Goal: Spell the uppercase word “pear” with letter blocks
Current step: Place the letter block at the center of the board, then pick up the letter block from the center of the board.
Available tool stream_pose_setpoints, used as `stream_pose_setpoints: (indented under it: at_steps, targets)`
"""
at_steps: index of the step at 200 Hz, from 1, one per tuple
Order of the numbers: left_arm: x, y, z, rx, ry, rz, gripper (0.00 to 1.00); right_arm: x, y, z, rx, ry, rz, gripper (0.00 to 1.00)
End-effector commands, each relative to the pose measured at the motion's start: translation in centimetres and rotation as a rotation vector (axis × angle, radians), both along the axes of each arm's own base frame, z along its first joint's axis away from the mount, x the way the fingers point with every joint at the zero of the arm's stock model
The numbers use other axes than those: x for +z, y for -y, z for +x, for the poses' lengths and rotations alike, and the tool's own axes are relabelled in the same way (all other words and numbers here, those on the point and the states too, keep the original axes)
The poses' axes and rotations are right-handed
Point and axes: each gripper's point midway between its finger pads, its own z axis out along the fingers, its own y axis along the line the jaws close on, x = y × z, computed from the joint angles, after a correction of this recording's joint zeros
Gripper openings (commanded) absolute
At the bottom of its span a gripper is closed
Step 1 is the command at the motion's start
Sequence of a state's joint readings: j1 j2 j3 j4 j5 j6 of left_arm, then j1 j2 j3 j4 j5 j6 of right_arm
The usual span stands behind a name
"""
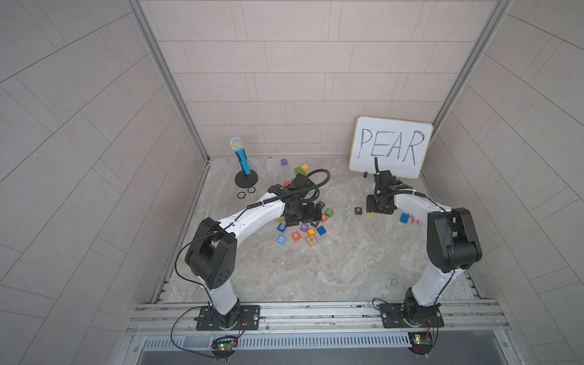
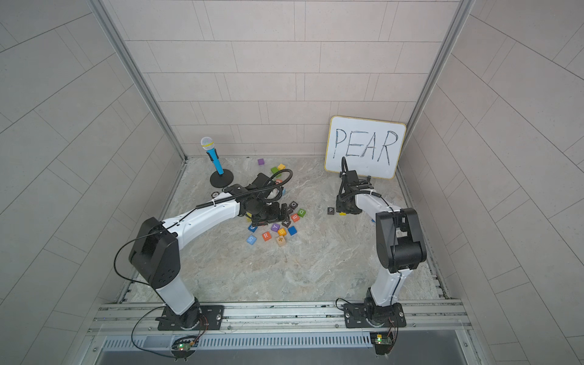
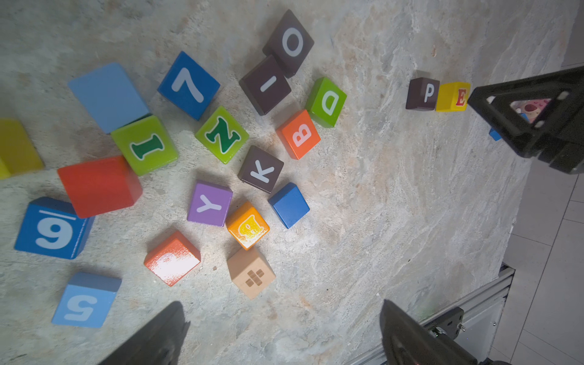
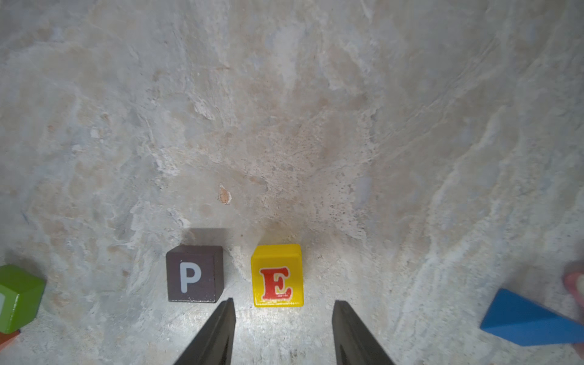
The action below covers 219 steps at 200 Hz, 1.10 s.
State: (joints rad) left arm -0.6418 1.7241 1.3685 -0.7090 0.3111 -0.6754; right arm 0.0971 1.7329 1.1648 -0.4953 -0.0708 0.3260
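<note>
While your right pincer hangs part open and empty just by the E block, which sits on the worktop beside the P block, a slanted pull-away could clip either and skew the row; your left pincer gapes wide, empty.

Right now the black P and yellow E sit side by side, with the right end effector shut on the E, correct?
No: the right wrist view shows the right end effector open, clear of the yellow E. The black P and E do sit side by side.
</note>
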Motion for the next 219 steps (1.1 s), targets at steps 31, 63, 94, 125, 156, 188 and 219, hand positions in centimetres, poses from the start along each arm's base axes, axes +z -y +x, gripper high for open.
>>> stream_pose_setpoints:
  at_steps: [31,63,94,125,156,188,219]
  targets:
    - [1.7,-2.2,0.7,-0.003,0.045,0.032,1.0,4.2,-1.2,-2.3,0.045,0.079,0.036,0.63]
    - [1.7,-3.4,1.2,-0.008,0.055,0.072,1.0,5.0,-3.9,-3.8,0.136,0.113,0.037,0.75]
    - [1.5,-4.6,2.0,-0.01,0.047,0.11,1.0,5.5,-6.6,-4.1,0.211,0.131,0.042,0.84]
    - [1.6,-6.1,2.8,0.002,0.039,0.126,1.0,5.9,-9.2,-4.0,0.274,0.142,0.051,0.99]
    - [1.5,-7.6,3.5,0.024,0.026,0.139,1.0,5.9,-11.4,-3.4,0.323,0.14,0.045,1.0]
    - [1.2,-8.4,4.1,0.033,0.013,0.147,1.0,5.9,-13.7,-2.0,0.377,0.164,0.066,1.0]
    - [0.8,-8.6,5.0,0.034,-0.002,0.137,1.0,6.0,-16.8,1.0,0.537,0.219,0.023,0.94]
